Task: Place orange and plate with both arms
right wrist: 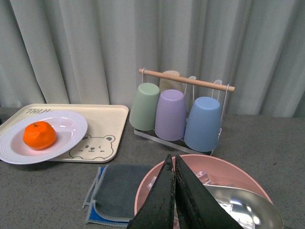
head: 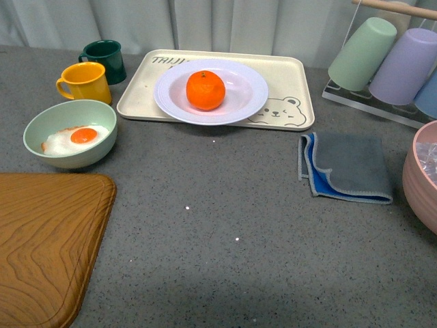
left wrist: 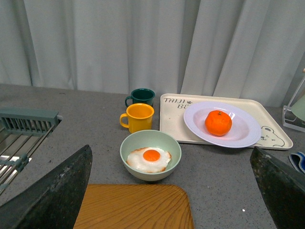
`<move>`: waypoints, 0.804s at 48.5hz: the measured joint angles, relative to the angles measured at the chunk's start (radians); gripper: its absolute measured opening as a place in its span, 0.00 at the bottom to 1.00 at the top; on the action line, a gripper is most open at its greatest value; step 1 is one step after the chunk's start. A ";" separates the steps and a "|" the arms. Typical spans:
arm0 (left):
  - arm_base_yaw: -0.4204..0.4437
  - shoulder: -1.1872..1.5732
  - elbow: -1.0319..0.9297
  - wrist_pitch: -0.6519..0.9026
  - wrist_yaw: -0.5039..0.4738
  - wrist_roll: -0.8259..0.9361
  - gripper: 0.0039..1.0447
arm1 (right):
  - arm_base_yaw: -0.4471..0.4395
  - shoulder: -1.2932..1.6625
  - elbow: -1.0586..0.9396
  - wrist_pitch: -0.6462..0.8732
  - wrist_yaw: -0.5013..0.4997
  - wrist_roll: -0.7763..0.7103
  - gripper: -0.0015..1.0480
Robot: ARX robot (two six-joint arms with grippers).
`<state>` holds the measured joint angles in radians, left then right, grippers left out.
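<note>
The orange [head: 205,90] sits in the middle of the white plate [head: 239,102], which rests on the beige bear tray at the back of the table. Both also show in the left wrist view, the orange [left wrist: 218,122] on the plate [left wrist: 243,136], and in the right wrist view, the orange [right wrist: 39,135] on the plate [right wrist: 71,125]. Neither gripper shows in the front view. My left gripper [left wrist: 171,191] is open and empty, back from the table's near left side. My right gripper [right wrist: 172,164] is shut with nothing in it, above a pink bowl.
The beige bear tray [head: 287,75] lies under the plate. A pale green bowl [head: 69,133] with a fried egg, a yellow mug [head: 85,82] and a dark green mug [head: 104,58] stand left. A wooden board [head: 48,239], grey cloth [head: 345,167], pink bowl [head: 420,174] and cup rack [head: 389,58] surround.
</note>
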<state>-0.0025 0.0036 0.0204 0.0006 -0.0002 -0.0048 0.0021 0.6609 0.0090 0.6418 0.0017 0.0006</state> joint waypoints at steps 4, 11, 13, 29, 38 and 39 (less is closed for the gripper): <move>0.000 0.000 0.000 0.000 0.000 0.000 0.94 | 0.000 -0.049 -0.003 -0.044 0.000 0.000 0.01; 0.000 0.000 0.000 0.000 0.000 0.000 0.94 | 0.000 -0.127 -0.004 -0.116 0.000 0.000 0.01; 0.000 0.000 0.000 0.000 0.000 0.000 0.94 | 0.000 -0.152 -0.004 -0.138 0.000 0.000 0.01; 0.000 0.000 0.000 0.000 0.000 0.000 0.94 | 0.000 -0.296 -0.004 -0.275 0.000 0.000 0.01; 0.000 0.000 0.000 0.000 0.000 0.000 0.94 | 0.000 -0.361 -0.004 -0.339 -0.001 0.000 0.01; 0.000 0.000 0.000 0.000 0.000 0.000 0.94 | 0.000 -0.372 -0.004 -0.350 -0.001 0.000 0.01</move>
<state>-0.0025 0.0036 0.0204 0.0006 -0.0002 -0.0048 0.0021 0.2890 0.0051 0.2920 0.0010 0.0006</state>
